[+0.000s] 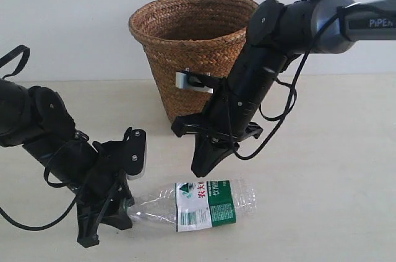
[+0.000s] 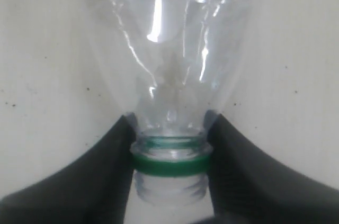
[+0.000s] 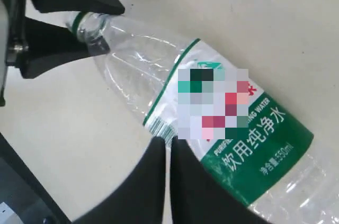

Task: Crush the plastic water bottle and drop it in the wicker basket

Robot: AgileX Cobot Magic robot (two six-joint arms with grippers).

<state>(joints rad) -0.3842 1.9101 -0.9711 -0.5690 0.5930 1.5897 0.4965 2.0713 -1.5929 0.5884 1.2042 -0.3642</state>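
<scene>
- Across the lower part of the exterior view spreads the pale desk (image 1: pixel 334 169), which carries everything, with a plain white wall behind it
- Toward the back of the desk stands the wicker basket (image 1: pixel 185 39), upright, brown and woven, with a wide rolled rim at the top and sides that taper downward
- From the upper right comes the right arm (image 1: pixel 297 23), dark and grey; it passes in front of the basket's right side and slopes down toward the middle of the desk
- Low at the left edge sits the left arm (image 1: pixel 37 126), black, with cables looped around it
- Lying on its side on the desk is the plastic water bottle (image 1: pixel 154 206), in front of the basket and well apart from it, neck to the left and base to the right; its clear walls look thin and crinkled
- Clenched on the bottle's neck is the left hand (image 1: pixel 125 209), with one black finger (image 2: pixel 79 181) pressed against each side of the neck
- Point-down over the bottle's middle hangs the right hand (image 1: pixel 201 170), its two fingers (image 3: pixel 143 181) drawn together with only a thin slit between them, grasping nothing; whether the tips touch the bottle I cannot tell
- Wrapped around the bottle's middle is a white-and-green label (image 1: pixel 207 209) with red characters
- Circling the neck, between the left fingers, is a thin green ring (image 2: pixel 169 164)
</scene>
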